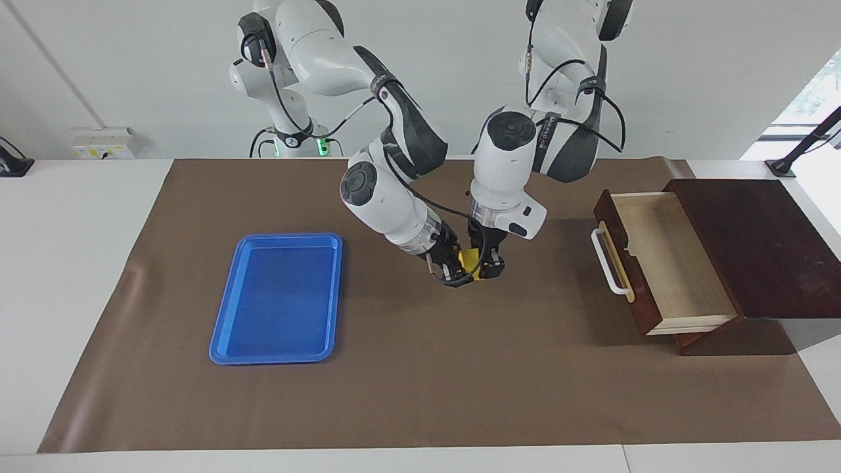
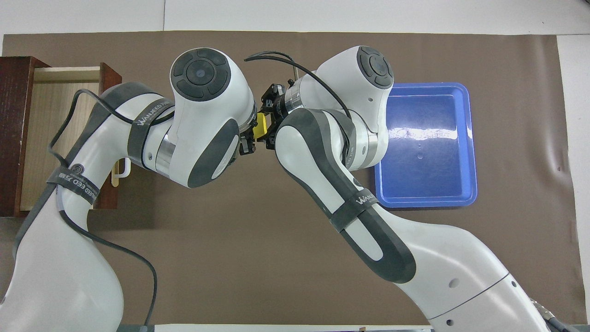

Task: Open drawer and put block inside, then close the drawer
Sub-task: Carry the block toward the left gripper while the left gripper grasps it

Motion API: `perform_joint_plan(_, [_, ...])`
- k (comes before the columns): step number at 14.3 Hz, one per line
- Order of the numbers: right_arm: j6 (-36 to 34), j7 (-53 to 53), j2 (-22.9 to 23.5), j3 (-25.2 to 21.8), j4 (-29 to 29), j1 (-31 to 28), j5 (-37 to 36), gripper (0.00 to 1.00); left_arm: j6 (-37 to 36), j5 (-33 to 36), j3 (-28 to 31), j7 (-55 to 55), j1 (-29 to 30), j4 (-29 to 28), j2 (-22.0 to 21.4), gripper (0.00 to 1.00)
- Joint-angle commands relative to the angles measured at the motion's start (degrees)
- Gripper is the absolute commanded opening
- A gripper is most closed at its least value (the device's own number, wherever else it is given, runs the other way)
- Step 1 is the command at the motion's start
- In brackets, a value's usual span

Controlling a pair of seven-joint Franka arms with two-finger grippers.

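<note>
Block (image 1: pixel 469 260) was held above mid-surface (image 1: pixel 420 368), clamped between left end effector (image 1: pixel 489 266) and right end effector (image 1: pixel 454 274), both closed on it. Drawer (image 1: pixel 663 263) stood open toward the left arm's end.

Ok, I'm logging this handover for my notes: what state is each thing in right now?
drawer: pulled open, inside bare.
block: up off the mat at mid-table, gripped between both tools.
left tool: shut on the block.
right tool: shut on the block.
blue tray: flat on the mat toward the right arm's end, nothing in it.
</note>
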Motion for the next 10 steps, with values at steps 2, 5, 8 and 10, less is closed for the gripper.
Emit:
perform_joint_plan(2, [-0.53,1.95,0.67,0.12,1.75,-0.29,0.23,0.00,-0.45,0.49,0.63,-1.15,-0.69,0.73,0.23,0.00])
perform_joint_plan(5, [-0.18,1.95,0.76,0.12,1.75,-0.29,0.32,0.00,-0.10,0.58,0.63,-0.89,-0.61,0.73,0.23,0.00])
perform_joint_plan(8, [-0.18,1.95,0.76,0.12,1.66,-0.38,0.32,0.01,0.34,0.58,0.63,-0.62,-0.17,0.73,0.32,0.00])
perform_joint_plan(10, [-0.18,1.95,0.76,0.12,1.75,-0.38,0.23,0.38,0.86,0.58,0.63,-0.36,0.27,0.73,0.32,0.00])
